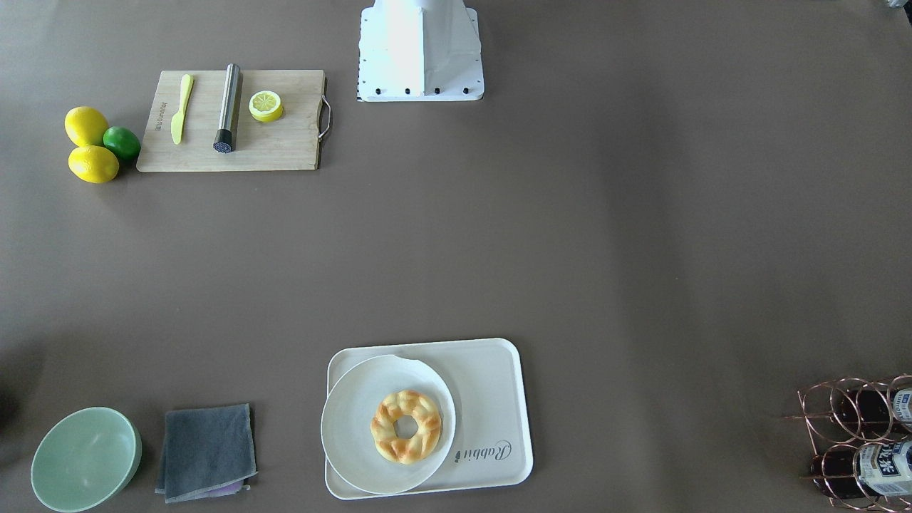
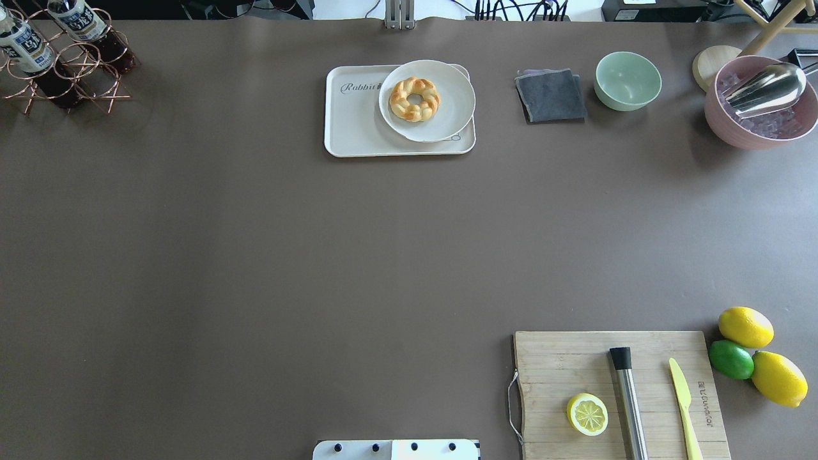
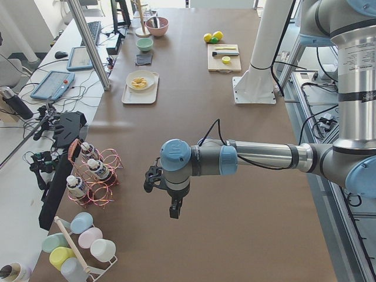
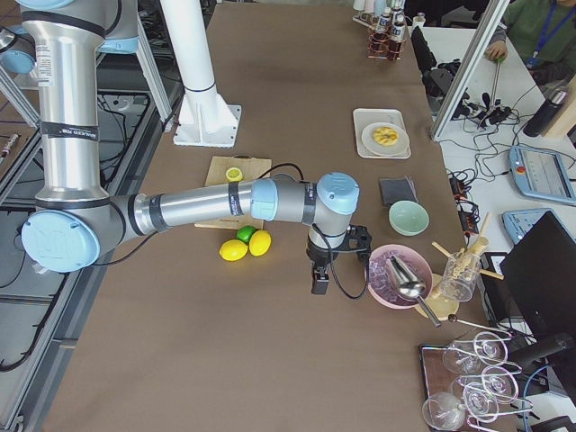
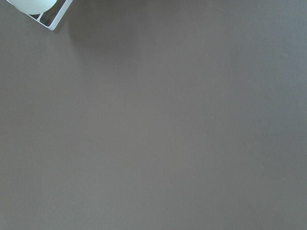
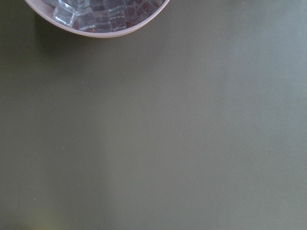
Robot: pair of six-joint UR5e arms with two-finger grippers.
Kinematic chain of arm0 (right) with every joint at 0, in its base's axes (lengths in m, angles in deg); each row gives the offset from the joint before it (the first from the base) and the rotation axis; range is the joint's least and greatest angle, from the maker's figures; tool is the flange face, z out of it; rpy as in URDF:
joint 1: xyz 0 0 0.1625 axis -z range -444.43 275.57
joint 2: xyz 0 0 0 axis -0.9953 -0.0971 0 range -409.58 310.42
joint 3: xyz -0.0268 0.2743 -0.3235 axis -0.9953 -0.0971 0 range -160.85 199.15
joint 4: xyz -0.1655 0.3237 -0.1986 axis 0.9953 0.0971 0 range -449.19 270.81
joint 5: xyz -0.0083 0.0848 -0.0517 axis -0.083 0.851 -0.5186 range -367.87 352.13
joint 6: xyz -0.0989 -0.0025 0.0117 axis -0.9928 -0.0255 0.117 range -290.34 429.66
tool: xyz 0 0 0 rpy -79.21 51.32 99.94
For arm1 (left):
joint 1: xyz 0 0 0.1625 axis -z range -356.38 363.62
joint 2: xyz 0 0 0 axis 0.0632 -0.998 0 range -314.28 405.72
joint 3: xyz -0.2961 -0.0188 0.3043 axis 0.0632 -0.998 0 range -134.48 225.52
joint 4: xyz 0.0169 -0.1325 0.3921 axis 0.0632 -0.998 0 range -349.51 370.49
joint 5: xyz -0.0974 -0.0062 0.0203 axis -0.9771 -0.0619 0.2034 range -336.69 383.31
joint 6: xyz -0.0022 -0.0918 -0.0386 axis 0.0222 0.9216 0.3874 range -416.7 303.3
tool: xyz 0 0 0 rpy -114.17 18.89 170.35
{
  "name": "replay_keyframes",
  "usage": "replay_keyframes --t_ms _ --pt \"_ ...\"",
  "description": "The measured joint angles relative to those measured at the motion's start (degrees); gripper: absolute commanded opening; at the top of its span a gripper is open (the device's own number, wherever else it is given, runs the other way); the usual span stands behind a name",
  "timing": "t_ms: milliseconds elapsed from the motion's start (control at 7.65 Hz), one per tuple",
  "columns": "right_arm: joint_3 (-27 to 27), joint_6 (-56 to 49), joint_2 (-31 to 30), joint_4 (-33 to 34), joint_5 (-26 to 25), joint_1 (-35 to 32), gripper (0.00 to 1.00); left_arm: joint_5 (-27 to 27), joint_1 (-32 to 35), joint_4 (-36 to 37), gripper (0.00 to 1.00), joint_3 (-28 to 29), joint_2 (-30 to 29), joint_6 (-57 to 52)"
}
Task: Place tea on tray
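Tea bottles (image 2: 24, 46) with dark liquid and white-grey labels lie in a copper wire rack (image 2: 96, 89) at the table's far left corner; they also show in the front view (image 1: 883, 463) and the left side view (image 3: 97, 171). The cream tray (image 2: 358, 124) lettered "Rabbit" sits at the far middle and bears a white plate (image 2: 447, 108) with a braided pastry ring (image 2: 415, 99). My left gripper (image 3: 174, 211) hangs over bare table near the rack; I cannot tell if it is open. My right gripper (image 4: 319, 283) hangs by the pink bowl; I cannot tell its state.
A wooden cutting board (image 2: 562, 364) holds a half lemon, a metal cylinder and a yellow knife. Two lemons and a lime (image 2: 732, 359) lie beside it. A grey cloth (image 2: 551, 96), a green bowl (image 2: 627, 80) and a pink bowl of ice (image 2: 760, 128) with a scoop stand far right.
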Motion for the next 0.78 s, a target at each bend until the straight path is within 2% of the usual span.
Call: replay_keyframes --t_ms 784 --pt "0.7 0.0 0.3 0.0 -0.1 0.0 1.00 -0.2 0.1 -0.1 0.99 0.0 -0.1 -0.1"
